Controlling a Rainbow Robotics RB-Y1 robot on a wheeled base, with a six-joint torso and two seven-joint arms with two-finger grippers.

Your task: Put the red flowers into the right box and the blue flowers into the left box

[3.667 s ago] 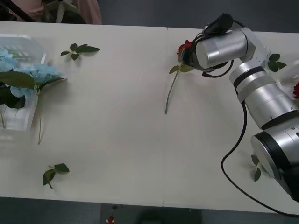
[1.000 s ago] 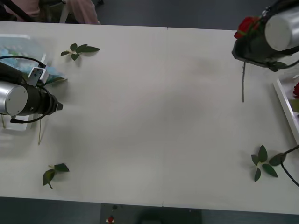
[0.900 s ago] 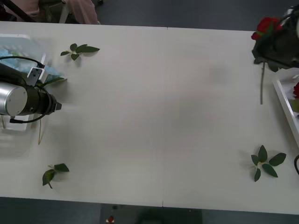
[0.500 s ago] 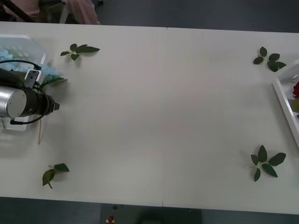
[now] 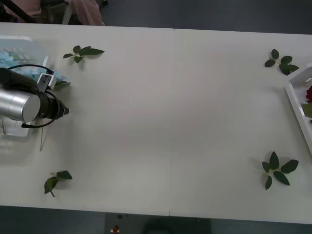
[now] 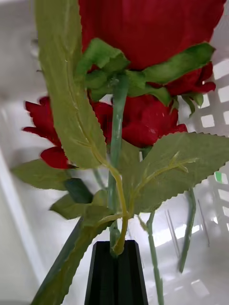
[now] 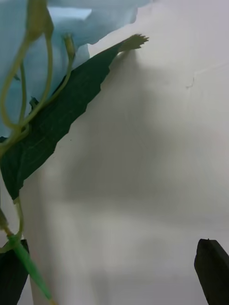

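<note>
In the right wrist view my right gripper [image 6: 116,248] is shut on the green stem of a red flower [image 6: 143,28], whose bloom and leaves hang just above the right box [image 6: 14,109]. More red flowers [image 6: 148,121] lie in that box under it. The front view has the right box [image 5: 295,100] at the table's right edge with a red flower [image 5: 308,92] inside. My left gripper [image 5: 64,111] reaches beside the left box [image 5: 22,41], which holds blue flowers [image 5: 9,57]. It is open [image 7: 112,271]; a blue flower [image 7: 71,28] and its stem [image 7: 28,269] lie by one finger.
Loose green leaf sprigs lie on the white table: one at the far left [image 5: 83,51], one at the near left [image 5: 56,179], one at the far right [image 5: 280,61] and one at the near right [image 5: 278,168]. A thin stem [image 5: 41,141] sticks out past the left box.
My right arm carried the red flower rightward off the table's middle and out of the front view. My left arm came in over the left box and edged right.
</note>
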